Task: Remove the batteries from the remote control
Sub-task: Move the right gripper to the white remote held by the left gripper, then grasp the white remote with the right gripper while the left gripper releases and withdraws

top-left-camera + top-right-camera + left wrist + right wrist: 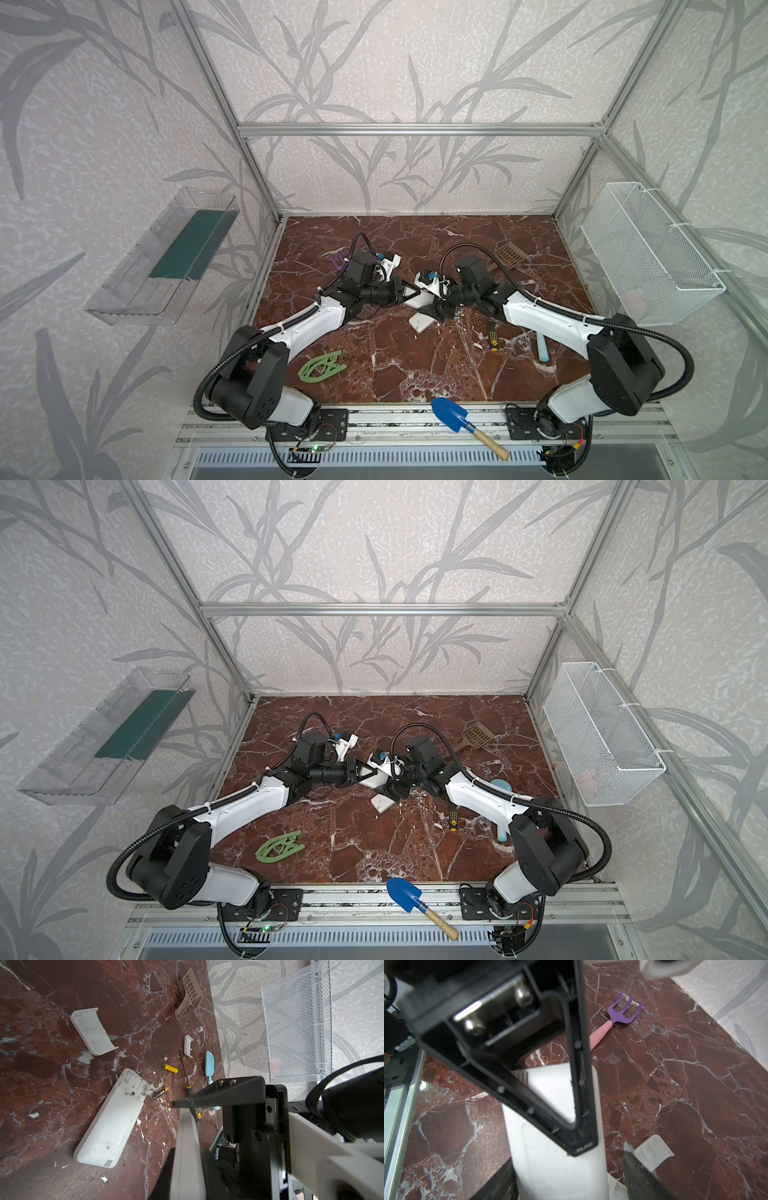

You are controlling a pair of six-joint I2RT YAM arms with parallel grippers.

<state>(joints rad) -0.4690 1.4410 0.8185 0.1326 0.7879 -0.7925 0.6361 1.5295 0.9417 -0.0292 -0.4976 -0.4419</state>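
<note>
Batteries [170,1068] loose on table [62,1022], near left claw [179,1126], not touching.

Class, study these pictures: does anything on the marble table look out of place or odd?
Yes. The white plastic remote lies with its battery bay uncovered; a curved white cover lies apart from it, and a yellow cylindrical battery and a black cylindrical battery lie loose nearby on the red-brown marble table.

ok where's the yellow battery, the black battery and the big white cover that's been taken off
yellow battery [170,1068], left wrist view, middle of its body
black battery [160,1093], left wrist view, middle of its label
big white cover [93,1031], left wrist view, centre of its broad face
</note>
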